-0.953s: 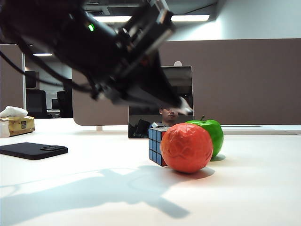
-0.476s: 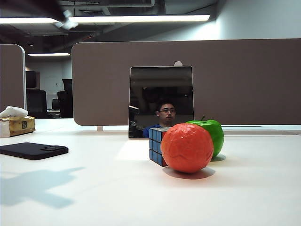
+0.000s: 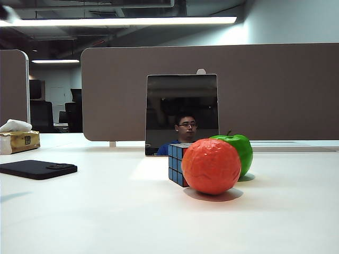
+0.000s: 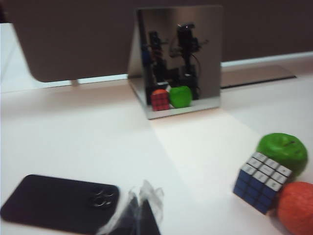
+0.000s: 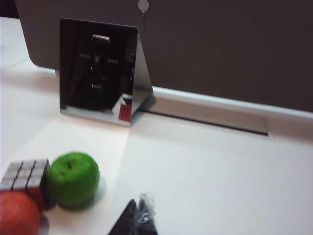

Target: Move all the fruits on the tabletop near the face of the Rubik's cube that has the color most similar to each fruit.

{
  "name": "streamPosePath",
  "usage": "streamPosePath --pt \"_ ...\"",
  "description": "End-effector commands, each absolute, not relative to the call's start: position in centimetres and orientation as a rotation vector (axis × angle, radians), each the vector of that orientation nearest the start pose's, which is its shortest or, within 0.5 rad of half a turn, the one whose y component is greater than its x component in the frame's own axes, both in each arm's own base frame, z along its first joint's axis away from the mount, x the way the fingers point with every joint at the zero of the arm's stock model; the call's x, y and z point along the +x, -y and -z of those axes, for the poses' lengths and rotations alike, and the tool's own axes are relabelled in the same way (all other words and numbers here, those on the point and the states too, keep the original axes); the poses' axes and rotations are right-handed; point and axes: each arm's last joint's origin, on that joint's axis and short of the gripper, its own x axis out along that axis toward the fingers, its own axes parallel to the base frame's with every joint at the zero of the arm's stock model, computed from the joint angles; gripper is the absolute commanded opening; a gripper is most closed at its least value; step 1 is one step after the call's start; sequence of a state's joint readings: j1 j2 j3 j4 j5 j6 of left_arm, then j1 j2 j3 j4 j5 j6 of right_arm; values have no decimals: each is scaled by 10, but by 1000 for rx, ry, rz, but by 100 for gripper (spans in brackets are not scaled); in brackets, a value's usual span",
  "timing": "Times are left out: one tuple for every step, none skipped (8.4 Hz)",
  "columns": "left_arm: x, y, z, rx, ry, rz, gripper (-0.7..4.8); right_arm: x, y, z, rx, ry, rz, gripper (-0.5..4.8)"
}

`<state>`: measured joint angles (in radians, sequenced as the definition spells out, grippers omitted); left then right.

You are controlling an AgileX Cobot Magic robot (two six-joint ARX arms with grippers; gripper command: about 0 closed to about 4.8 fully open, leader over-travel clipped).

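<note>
The Rubik's cube (image 3: pixel 175 164) stands on the white tabletop (image 3: pixel 106 211), its blue face showing to the left. The wrinkly orange-red fruit (image 3: pixel 211 166) sits against its near right side, and the green apple (image 3: pixel 241 151) is just behind that fruit. Only the blurred tip of an arm appears in the exterior view. In the left wrist view my left gripper (image 4: pixel 142 199) hangs shut and empty above the table, well away from the cube (image 4: pixel 261 182), apple (image 4: pixel 282 152) and orange fruit (image 4: pixel 297 208). My right gripper (image 5: pixel 141 208) is shut and empty, a short way from the apple (image 5: pixel 73 178) and cube (image 5: pixel 27 176).
A standing mirror (image 3: pixel 181 114) behind the cube reflects a red cube face (image 4: pixel 160 99) and the apple. A black phone (image 3: pixel 37 169) lies at the left and a tissue box (image 3: pixel 18 140) at the far left. A brown partition (image 3: pixel 265 90) runs along the back.
The left arm that filled the upper left of the exterior view has swung up and almost out of it, and its shadow has almost left the table. The fruits and cube have not moved.
</note>
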<state>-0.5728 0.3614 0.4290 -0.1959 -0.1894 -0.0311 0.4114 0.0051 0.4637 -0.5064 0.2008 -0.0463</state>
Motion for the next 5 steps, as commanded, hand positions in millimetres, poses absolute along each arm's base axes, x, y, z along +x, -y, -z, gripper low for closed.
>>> streamPosePath --pt "58 29 -232 -8 -78 318 -5 86 -32 -199 88 194 -247 -1" --pt "58 29 -232 -6 -79 318 -5 86 -32 -197 88 197 -248 -1" --pt "59 29 -229 -2 -87 317 -5 88 -32 -190 85 196 -249 -1" --pt "61 30 -225 3 -98 317 -5 90 -32 -184 81 185 -242 -1" --pt "68 36 -207 -22 -116 354 -5 92 -29 -175 49 97 -219 -1"
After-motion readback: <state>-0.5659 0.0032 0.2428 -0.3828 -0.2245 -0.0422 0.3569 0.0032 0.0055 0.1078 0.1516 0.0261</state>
